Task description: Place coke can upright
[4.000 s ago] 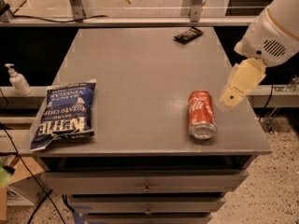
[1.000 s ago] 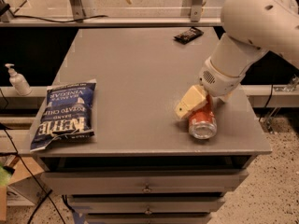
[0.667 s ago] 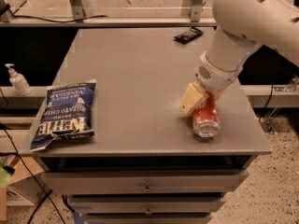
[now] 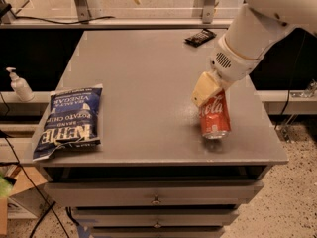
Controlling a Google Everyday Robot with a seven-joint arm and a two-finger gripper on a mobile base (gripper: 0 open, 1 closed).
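Observation:
The coke can [image 4: 215, 118] is red with white script. It is held tilted, far end raised, over the table's right front, its silver end facing the front edge. My gripper [image 4: 211, 99] comes down from the upper right and is closed on the can's far end. One cream finger [image 4: 204, 89] shows on the can's left side; the other is hidden behind the can. The can's near end seems to rest on or just above the grey table top [image 4: 143, 83].
A blue chip bag [image 4: 69, 119] lies flat at the table's left front. A small dark packet [image 4: 200, 36] lies at the back right. A soap dispenser [image 4: 20, 86] stands on a ledge left of the table. Drawers sit below the front edge.
My gripper came down from the right onto the can and closed on its far end. The can has turned slightly and shifted a little away from the front edge.

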